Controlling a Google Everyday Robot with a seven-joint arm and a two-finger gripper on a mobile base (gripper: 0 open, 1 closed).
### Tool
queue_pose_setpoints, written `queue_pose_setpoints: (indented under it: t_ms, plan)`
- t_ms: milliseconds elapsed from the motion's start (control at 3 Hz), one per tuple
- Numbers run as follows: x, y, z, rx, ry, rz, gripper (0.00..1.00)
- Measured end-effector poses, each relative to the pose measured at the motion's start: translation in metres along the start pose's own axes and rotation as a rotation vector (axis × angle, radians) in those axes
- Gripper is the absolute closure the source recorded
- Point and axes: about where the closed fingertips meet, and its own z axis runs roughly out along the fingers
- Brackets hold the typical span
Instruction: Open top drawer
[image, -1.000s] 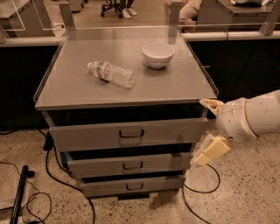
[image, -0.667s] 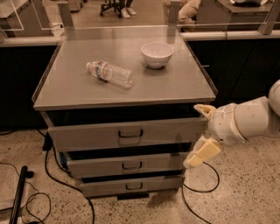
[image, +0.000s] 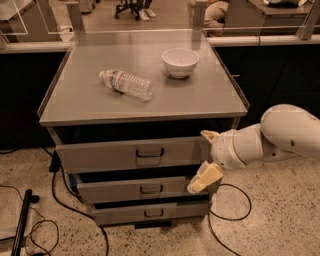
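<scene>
Gripper (image: 205, 156) slid left to top drawer's (image: 100, 155) right end, fingers spread apart, drawer corner hidden behind it

Dim, warm overhead light; soft sheen on the table (image: 90, 102), black shadow beneath its top. The gripper (image: 207, 156), at four o'clock, glows pale.
</scene>
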Motion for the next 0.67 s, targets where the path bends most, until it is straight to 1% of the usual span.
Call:
queue_pose_setpoints:
  t_ms: [333,667]
  plan:
    - [0.0004,-0.0006,0.0011,0.001,-0.001,0.001,0.0]
    - [-0.0021,-0.002,0.0049,0.01,-0.023,-0.004,0.0]
